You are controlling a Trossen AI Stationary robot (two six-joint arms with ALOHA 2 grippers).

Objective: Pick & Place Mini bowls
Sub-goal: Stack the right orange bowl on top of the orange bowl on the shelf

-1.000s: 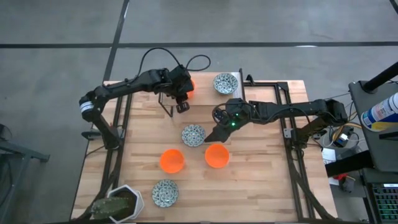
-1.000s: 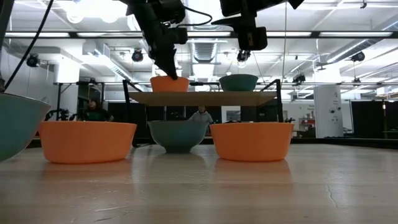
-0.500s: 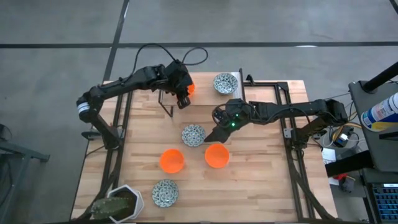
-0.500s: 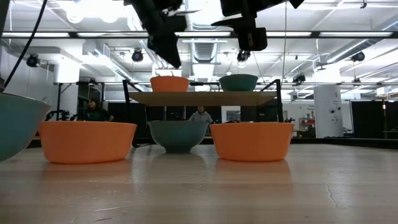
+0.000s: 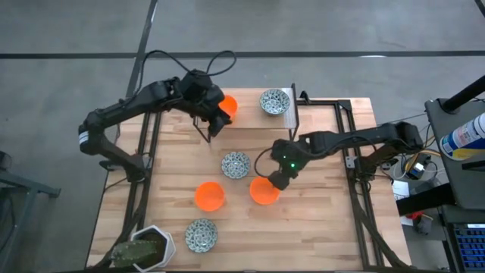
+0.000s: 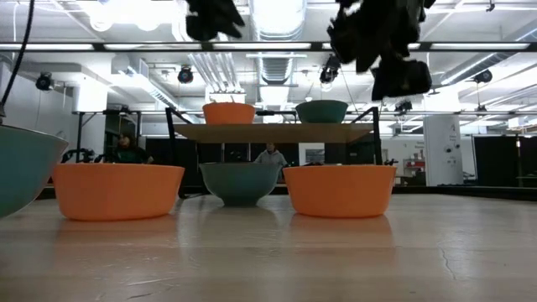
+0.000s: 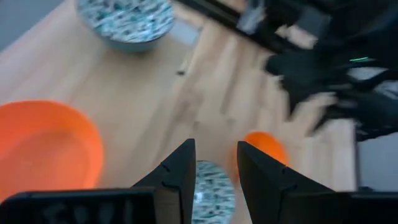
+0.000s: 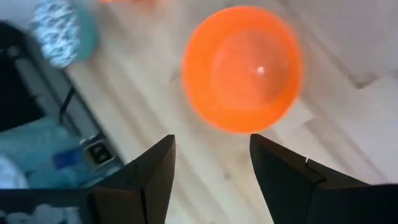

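Observation:
Two mini bowls sit on a raised shelf (image 6: 273, 132) at the table's far side: an orange one (image 5: 227, 106) and a speckled one (image 5: 274, 101). On the table stand a speckled bowl (image 5: 236, 164), two orange bowls (image 5: 209, 196) (image 5: 264, 191) and a second speckled bowl (image 5: 201, 234). My left gripper (image 5: 212, 123) hangs open and empty beside the shelf's orange bowl (image 7: 43, 149). My right gripper (image 5: 279, 180) is open above the right-hand orange bowl (image 8: 242, 68), touching nothing.
A white hexagonal plant pot (image 5: 144, 249) stands at the table's near left corner. Dark frame rails run along the left and right table edges. Bare wood lies to the right of the orange bowls.
My left gripper has risen away from the orange bowl on the shelf and drawn a little toward the table's left; the bowl stays on the shelf. My right gripper has swung from beside the middle speckled bowl toward the near edge, and now hangs over the right-hand orange bowl.

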